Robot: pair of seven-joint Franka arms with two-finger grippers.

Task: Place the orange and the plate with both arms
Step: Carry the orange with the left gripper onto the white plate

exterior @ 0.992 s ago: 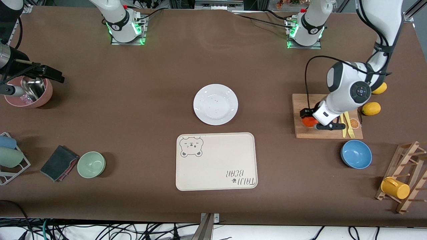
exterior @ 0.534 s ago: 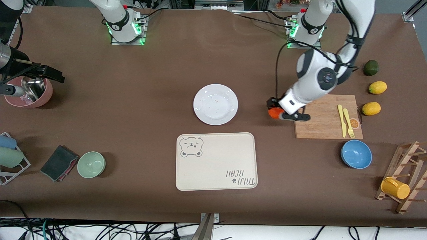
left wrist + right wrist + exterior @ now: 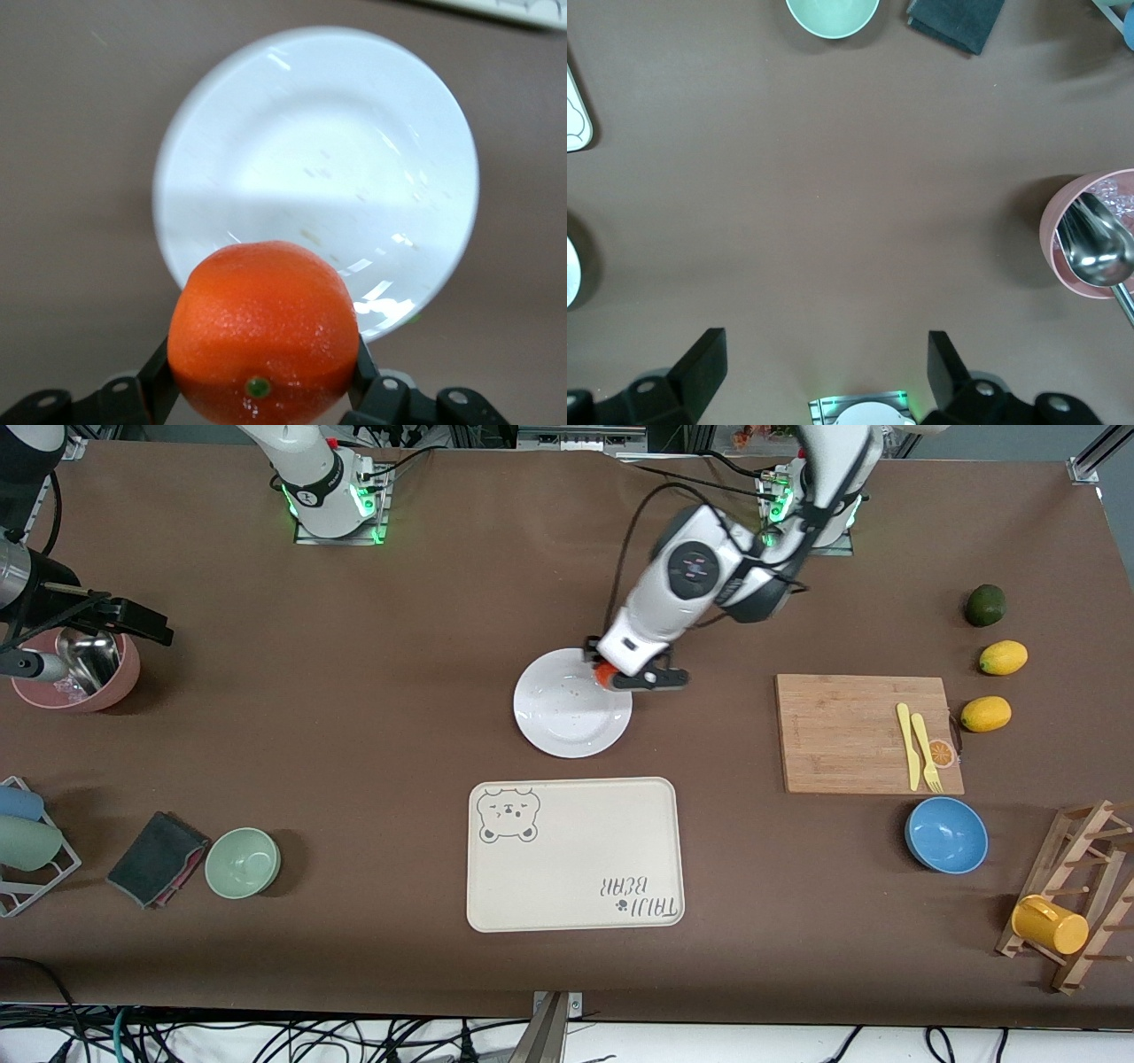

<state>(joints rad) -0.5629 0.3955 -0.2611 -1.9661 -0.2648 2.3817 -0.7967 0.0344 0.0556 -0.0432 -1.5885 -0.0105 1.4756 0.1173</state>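
The orange (image 3: pixel 263 329), round and bright, is clamped between the black fingers of my left gripper (image 3: pixel 263 356), which is shut on it. Just beneath it lies the white plate (image 3: pixel 319 159). In the front view the left gripper (image 3: pixel 611 677) holds the orange (image 3: pixel 602 677) over the plate's (image 3: pixel 558 708) rim, on the side toward the left arm's end of the table. My right gripper (image 3: pixel 826 354) waits high over bare table at the right arm's end, open with nothing between its fingers.
A cream bear tray (image 3: pixel 576 868) lies nearer the camera than the plate. A cutting board (image 3: pixel 842 731) with yellow cutlery, a blue bowl (image 3: pixel 946 834), two lemons (image 3: pixel 1003 657) and a mug rack (image 3: pixel 1076 895) stand toward the left arm's end. A pink bowl (image 3: pixel 124 677) and a green bowl (image 3: pixel 243 862) stand toward the right arm's.
My left arm has carried the orange from over the cutting board across to the plate's rim. The right arm has not moved.
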